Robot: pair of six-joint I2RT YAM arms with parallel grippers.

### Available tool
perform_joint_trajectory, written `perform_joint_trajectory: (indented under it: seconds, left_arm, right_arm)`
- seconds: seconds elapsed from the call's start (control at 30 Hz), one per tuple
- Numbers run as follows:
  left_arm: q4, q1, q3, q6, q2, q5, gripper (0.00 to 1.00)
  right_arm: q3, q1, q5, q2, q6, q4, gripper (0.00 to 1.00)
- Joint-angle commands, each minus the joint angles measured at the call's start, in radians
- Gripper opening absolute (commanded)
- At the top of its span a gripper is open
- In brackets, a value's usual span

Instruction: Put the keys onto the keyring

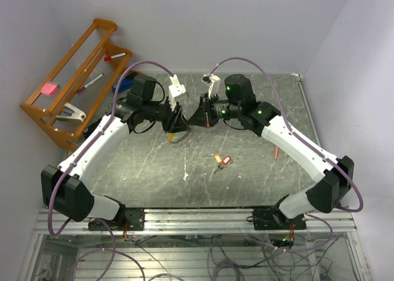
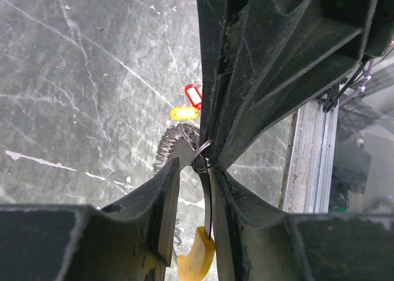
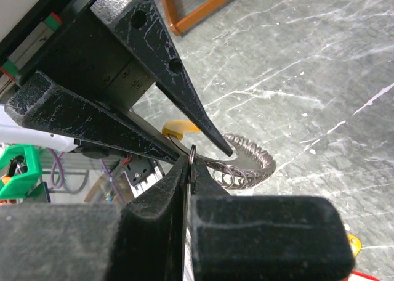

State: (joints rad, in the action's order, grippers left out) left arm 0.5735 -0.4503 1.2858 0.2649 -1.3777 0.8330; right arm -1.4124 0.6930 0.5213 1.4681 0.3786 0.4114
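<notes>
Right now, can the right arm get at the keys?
Probably not yet. The keys lie uncovered close to the right gripper, with nothing between, but that gripper looks shut on the keyring, which the left gripper is still closing on. It would have to let go first.

Robot lab: white-walled test table (image 1: 154,173)

The silvery coiled metal keyring (image 3: 247,161) with its curved yellow-orange tag (image 2: 197,256) is held above the table (image 1: 154,176), where the tiny brass-yellow key (image 1: 217,158) and red-headed key (image 1: 226,161) lie just beside each other.
</notes>
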Motion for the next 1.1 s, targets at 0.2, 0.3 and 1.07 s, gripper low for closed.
perform_joint_trajectory:
  seconds: [0.2,0.3,1.07]
  left_arm:
    - [0.013,0.01,0.037,0.058,0.009,0.087,0.27]
    - [0.014,0.01,0.038,0.06,0.008,0.091,0.26]
    - [0.057,0.012,0.066,0.102,0.001,0.156,0.24]
  right_arm:
    - [0.016,-0.002,0.063,-0.028,-0.017,-0.03,0.0]
    - [0.016,-0.002,0.071,-0.028,-0.018,-0.029,0.0]
    - [0.075,-0.003,0.126,-0.051,-0.021,-0.075,0.0]
